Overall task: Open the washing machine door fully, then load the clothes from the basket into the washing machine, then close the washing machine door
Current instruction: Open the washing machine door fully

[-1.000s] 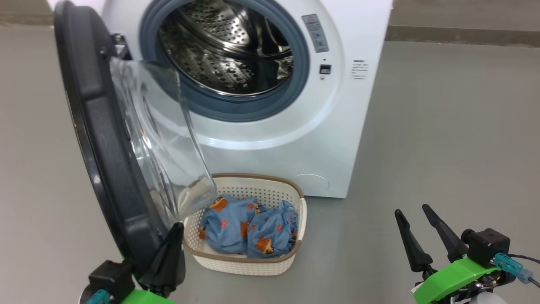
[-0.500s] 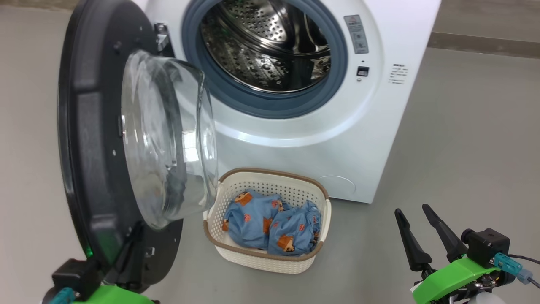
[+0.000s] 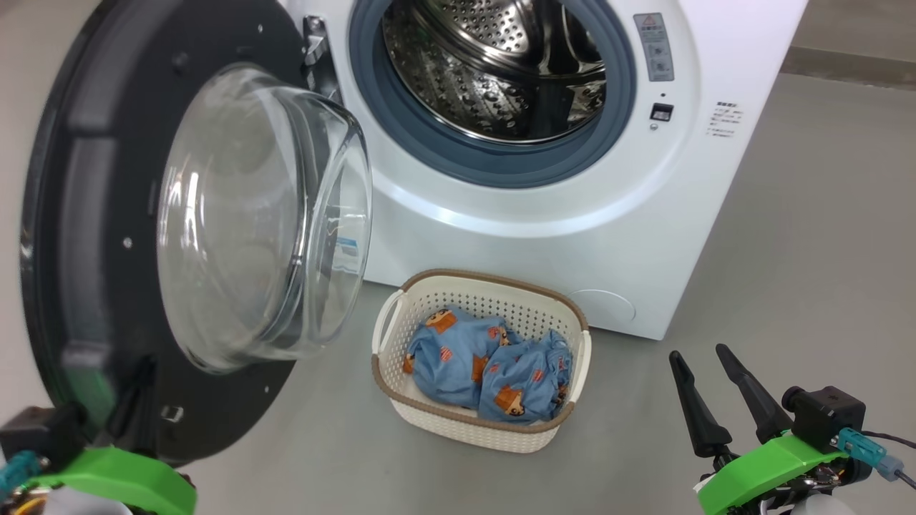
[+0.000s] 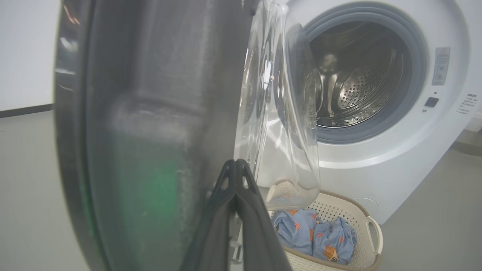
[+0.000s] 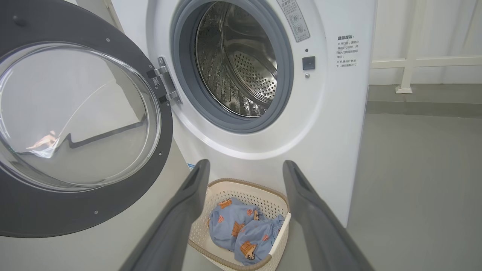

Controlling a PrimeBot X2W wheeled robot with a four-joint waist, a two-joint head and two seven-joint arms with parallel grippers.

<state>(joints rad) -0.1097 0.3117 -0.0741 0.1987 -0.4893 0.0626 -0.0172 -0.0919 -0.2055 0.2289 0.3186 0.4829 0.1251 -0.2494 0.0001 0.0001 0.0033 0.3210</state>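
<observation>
Head view: washing machine door [image 3: 79, 179] hangs open on the left, clothes [image 3: 486, 365] sit in the basket [image 3: 494, 277] in front of the washing machine [image 3: 537, 236]. Left wrist: left gripper [image 4: 235, 162] pinched together, empty, by the door's ring. Right wrist: right gripper [image 5: 245, 162] spread wide, holding nothing.

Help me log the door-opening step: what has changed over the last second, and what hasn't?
The door has swung further open, away from the washing machine, so its inner face and glass bowl now show broadly. The shut left end effector has moved with it, staying at its lower rim. The whole head view also shifted. Nothing was grasped or released. Unchanged: the right end effector is open and idle, and the clothes lie in the basket.
</observation>
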